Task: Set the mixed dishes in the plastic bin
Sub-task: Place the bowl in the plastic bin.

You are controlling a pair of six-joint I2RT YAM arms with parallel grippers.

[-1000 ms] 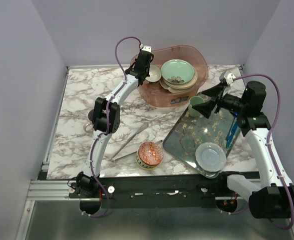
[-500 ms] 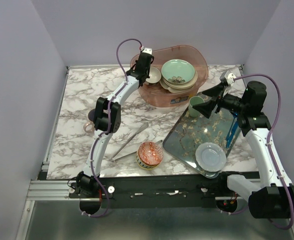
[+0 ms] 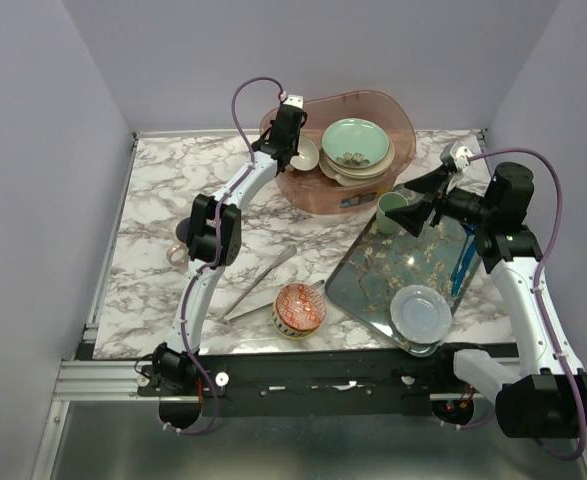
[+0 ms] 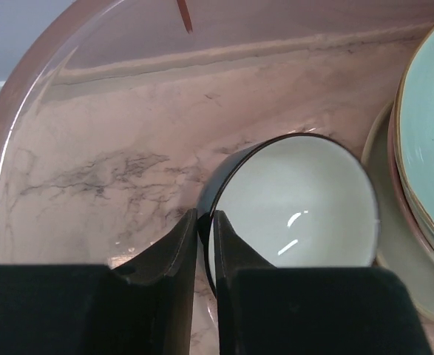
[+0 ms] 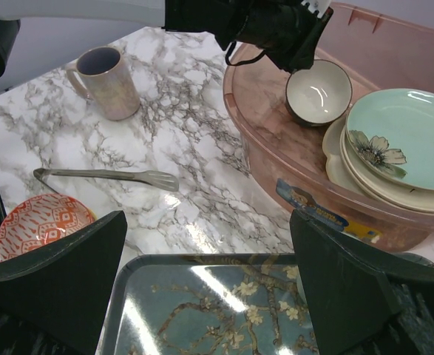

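Left gripper (image 4: 203,216) works inside the plastic bin (image 3: 378,98), far centre. Step in hand: setting down a dark-rimmed bowl (image 4: 294,200). The bowl sits on the bin floor just left of the mint-green plate (image 3: 355,140), which is stacked on cream plates (image 3: 358,172). Judged: drop-off about done. The next move calls for the fingers to part wider and lift straight up off the rim without dragging the bowl, then a reach for another dish.

Outside the bin, largest first:
- floral tray (image 3: 373,275), near right, carrying a grey-blue plate (image 3: 420,312), with a green mug (image 3: 390,212) at its far corner
- red patterned bowl (image 3: 299,308), near centre
- pale lilac mug (image 5: 106,81), left
- metal tongs (image 5: 98,175), between those two, not for the bin

Left fingers (image 4: 176,248) straddle the bowl's rim, one inside and one outside, narrowly apart. Pinching or let go, cannot tell. Right gripper (image 5: 207,222) hangs beside the green mug, jaws spread wide, nothing between them.
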